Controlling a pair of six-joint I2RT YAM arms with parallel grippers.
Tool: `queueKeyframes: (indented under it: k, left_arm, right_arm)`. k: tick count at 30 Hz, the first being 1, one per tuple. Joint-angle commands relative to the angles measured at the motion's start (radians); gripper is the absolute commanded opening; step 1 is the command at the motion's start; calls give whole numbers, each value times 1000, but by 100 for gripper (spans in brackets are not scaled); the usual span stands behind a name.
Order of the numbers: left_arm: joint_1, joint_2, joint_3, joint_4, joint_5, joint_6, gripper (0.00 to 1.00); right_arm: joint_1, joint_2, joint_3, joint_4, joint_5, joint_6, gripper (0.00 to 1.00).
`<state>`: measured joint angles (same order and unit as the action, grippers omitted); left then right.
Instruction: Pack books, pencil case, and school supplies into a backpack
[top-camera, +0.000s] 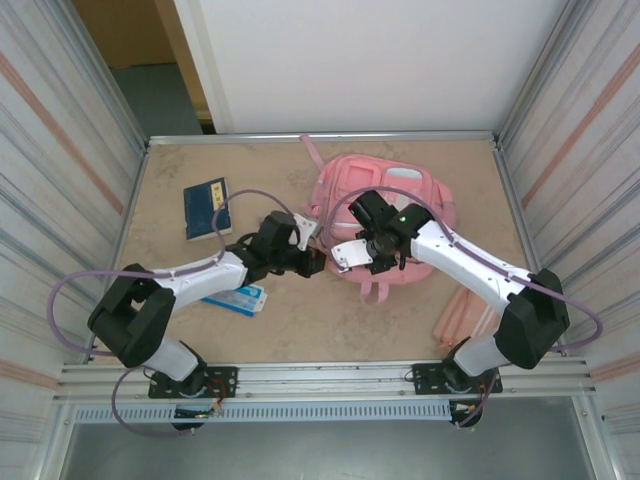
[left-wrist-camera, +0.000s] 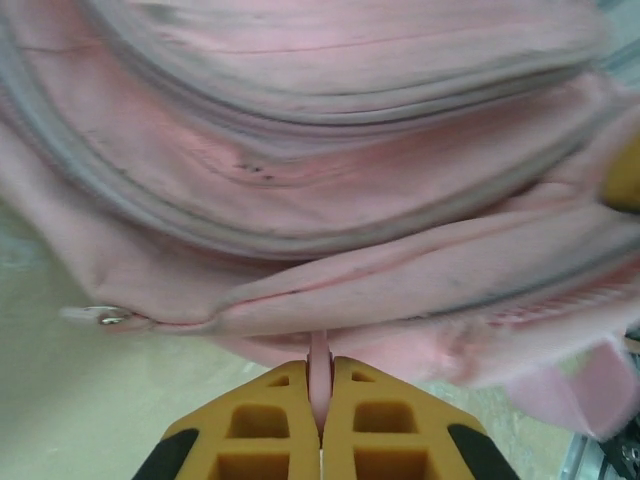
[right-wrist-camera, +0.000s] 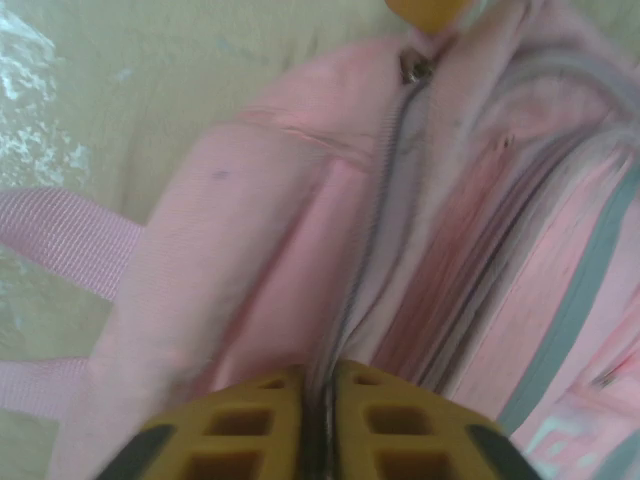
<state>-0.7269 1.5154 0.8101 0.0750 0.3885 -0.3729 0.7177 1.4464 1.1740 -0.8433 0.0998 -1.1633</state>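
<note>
Looking at the backpack (top-camera: 395, 200) first: it lies flat just beyond both grippers, its zip (right-wrist-camera: 385, 200) shut as far as I can see. My left gripper (left-wrist-camera: 320, 372) is clamped on a thin pink tab at the backpack's near edge. My right gripper (right-wrist-camera: 322, 385) sits on the zip line with its fingers nearly together; whether it grips anything I cannot tell. My worry is that the right fingers have fabric rather than the pull (right-wrist-camera: 413, 67), which sits further along the zip, so a tug would only bunch the cloth. If the tab slips from the left grip, the backpack would slide instead of opening. Left of the backpack lies the navy book (top-camera: 207, 208), below-left the blue-and-white packet of school supplies under my left arm, below-right the pink pencil case; a dragged backpack could shove them.
</note>
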Motion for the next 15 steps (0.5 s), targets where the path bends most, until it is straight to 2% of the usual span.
queueKeyframes:
  k: [1,3,6,8,9,12,13,15]
  left_arm:
    - [-50,25,30,78,-9,-52,0]
    - [-51,60,52,103,30,-89,0]
    - [-64,83,72,114,49,-91,0]
    - [-73,101,81,129,51,-86,0]
    - [-75,114,99,116,57,-88,0]
    - [-87,124,134,69,61,-75,0]
    - [-93,117,126,77,53,-72,0]
    - [-95,107,109,95,47,-78,0]
  right_arm:
    - [-21,-94,-124,170,135,150,29]
    - [-39,-143,-167,132,87,191,38]
    - [-48,-205,-171,79,16,257,43]
    - [-46,-240,-162,63,-60,314,61]
    - [-44,-256,-167,77,-107,341,67]
    - [-44,-259,-212,196,-238,443,69]
    - [-43,-247,-212,186,-278,441,69]
    - [-45,-216,-206,166,-274,438,69]
